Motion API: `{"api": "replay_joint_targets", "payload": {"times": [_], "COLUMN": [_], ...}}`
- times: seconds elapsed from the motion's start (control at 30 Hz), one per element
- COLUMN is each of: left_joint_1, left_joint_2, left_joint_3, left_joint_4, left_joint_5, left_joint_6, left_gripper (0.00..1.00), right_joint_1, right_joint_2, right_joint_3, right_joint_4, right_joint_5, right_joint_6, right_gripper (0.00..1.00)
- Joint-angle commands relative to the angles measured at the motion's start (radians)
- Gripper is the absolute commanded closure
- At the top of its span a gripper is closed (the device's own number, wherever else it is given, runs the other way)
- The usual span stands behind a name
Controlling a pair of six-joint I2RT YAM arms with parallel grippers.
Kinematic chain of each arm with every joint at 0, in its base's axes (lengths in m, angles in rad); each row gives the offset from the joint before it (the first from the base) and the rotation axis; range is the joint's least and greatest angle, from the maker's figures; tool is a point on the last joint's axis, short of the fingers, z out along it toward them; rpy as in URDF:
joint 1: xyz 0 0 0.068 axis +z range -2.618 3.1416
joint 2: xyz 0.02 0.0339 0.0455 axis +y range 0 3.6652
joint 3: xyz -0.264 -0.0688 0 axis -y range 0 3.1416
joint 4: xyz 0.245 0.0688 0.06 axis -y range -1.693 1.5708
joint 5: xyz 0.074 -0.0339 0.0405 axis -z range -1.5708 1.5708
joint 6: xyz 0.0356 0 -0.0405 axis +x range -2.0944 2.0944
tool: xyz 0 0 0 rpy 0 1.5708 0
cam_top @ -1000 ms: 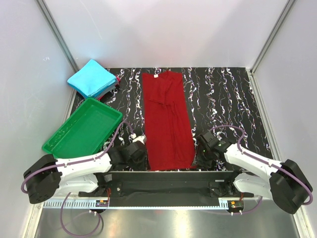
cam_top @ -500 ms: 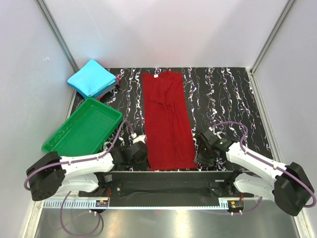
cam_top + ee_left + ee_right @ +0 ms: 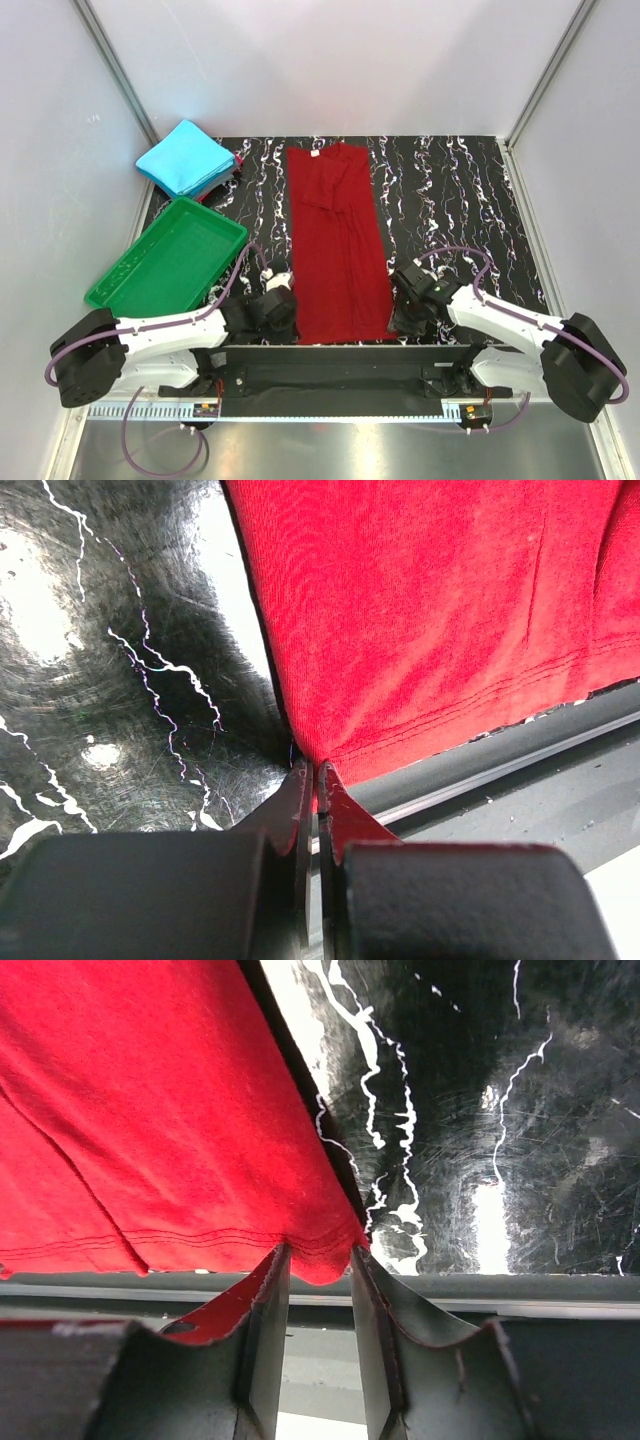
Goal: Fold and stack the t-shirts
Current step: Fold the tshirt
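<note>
Though the top view only places both arms at the near hem of the dark red t-shirt (image 3: 335, 240), our wrist views show the left gripper (image 3: 312, 772) with jaws squeezed nearly together on the left hem corner, and the right gripper (image 3: 318, 1258) with jaws parted astride the right corner, not clamping it. We see the shirt lying flat, a long narrow strip down the middle of the table (image 3: 450, 200), sleeves folded in. The cyan-blue t-shirt (image 3: 185, 158) lies folded at the far left.
</note>
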Motion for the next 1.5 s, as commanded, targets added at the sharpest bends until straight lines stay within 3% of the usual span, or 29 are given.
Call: {"api": "replay_joint_targets", "payload": {"times": [0.0,0.2,0.5,0.97,1.23,1.27,1.37,1.47], "left_joint_1": [-0.004,-0.004,-0.003,-0.001,-0.001,-0.003,-0.003,-0.003], "left_joint_2": [0.001,-0.014,-0.063,-0.057,-0.063,-0.062,-0.059,-0.077], "left_joint_3": [0.001,0.013,0.011,0.03,0.025,0.022,0.021,0.031], "left_joint_4": [-0.057,-0.109,-0.158,-0.158,-0.109,-0.109,-0.109,-0.115], "left_joint_5": [-0.063,-0.093,-0.109,-0.098,-0.057,-0.054,-0.047,-0.04], "left_joint_6": [0.01,0.008,0.01,0.028,0.031,0.028,0.028,0.025], "left_gripper": [1.0,1.0,1.0,1.0,1.0,1.0,1.0,1.0], "right_joint_1": [0.022,0.04,0.091,0.111,0.12,0.123,0.125,0.125], "right_joint_2": [-0.004,-0.012,-0.003,0.06,0.051,0.05,0.045,0.018], "right_joint_3": [-0.014,0.003,0.04,-0.011,-0.029,-0.031,-0.026,0.0], "right_joint_4": [0.035,0.02,0.015,0.076,0.084,0.086,0.073,0.037], "right_joint_5": [-0.004,0.007,0.016,0.059,0.062,0.065,0.058,0.05], "right_joint_6": [0.018,0.025,0.044,0.061,0.071,0.072,0.066,0.057], "right_gripper": [0.63,0.64,0.58,0.66,0.82,0.91,1.0,1.0]}}
